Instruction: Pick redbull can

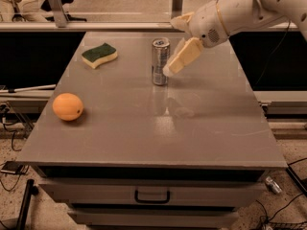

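Camera view: redbull can (160,61) upright, just left of gripper (172,47) fingers (184,55), spread.

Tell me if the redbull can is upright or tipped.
Upright: the redbull can stands on its base, rim up; gripper close beside it.

Scanning for anything to read, and no text, number or sign is legible here. The redbull can (160,61) stands just beside the gripper (171,47), on its left in this view. It shows a silvery side with faint darker panels, and no brand lettering can be made out. The gripper hangs over the far half of the table (144,128) with fingers spread apart, plain cream. The white arm (240,11) behind it bears a patch of small dots, not characters.
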`<action>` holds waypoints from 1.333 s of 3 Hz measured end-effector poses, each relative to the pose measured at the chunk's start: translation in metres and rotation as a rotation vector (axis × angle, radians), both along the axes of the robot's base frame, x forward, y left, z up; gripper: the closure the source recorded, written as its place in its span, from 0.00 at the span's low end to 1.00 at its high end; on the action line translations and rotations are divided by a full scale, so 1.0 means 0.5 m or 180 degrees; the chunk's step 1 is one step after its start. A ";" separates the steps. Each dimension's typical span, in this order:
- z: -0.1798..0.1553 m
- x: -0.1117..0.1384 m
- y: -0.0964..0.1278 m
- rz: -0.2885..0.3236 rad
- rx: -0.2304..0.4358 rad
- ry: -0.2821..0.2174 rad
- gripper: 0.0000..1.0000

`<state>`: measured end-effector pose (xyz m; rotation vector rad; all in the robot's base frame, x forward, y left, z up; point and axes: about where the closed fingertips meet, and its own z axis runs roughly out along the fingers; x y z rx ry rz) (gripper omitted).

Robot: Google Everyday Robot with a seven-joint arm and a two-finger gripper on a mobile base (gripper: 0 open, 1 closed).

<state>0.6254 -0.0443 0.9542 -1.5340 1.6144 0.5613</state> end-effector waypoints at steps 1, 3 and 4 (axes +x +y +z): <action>-0.025 0.006 0.006 0.0033 0.0127 0.0032 0.00; -0.059 0.027 0.033 0.0178 0.0567 0.0034 0.00; -0.078 0.039 0.038 0.0197 0.0723 0.0076 0.00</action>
